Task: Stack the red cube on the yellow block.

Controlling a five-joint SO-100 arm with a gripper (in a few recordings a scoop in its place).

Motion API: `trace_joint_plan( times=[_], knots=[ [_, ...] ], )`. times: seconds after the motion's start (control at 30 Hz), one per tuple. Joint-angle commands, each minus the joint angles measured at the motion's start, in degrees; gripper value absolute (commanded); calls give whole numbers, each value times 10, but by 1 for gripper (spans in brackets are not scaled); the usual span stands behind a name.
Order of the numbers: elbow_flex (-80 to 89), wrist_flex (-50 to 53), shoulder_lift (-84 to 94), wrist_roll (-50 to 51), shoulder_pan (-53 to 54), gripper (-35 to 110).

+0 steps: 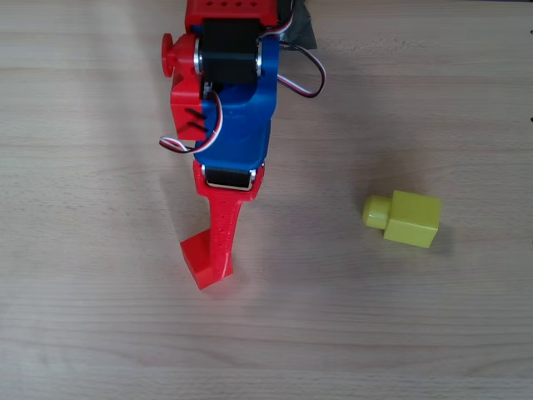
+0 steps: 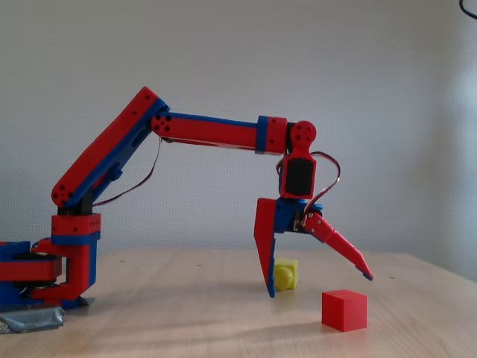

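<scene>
Red cube (image 1: 202,257) sits on the worktop (image 1: 83,333) at the left of the overhead view, right under the claw (image 2: 320,287), whose fingers are spread wide with nothing held. Looks like light, hard, smooth plastic, so probably a bit slippery; I'd pinch two opposite flat faces, square on. Well apart to the right lies the yellow block (image 1: 404,217), stud pointing left.
</scene>
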Motion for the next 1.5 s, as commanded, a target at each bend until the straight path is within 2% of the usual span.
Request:
trace_joint_plan(
  times=[0.0,0.37,1.13,1.47],
  knots=[
    [-38,-1,25,9,-2,58],
    [-119,-5,-19,37,9,58],
    [-118,8,-48,82,40,58],
    [-107,-4,-41,78,31,36]
  ],
)
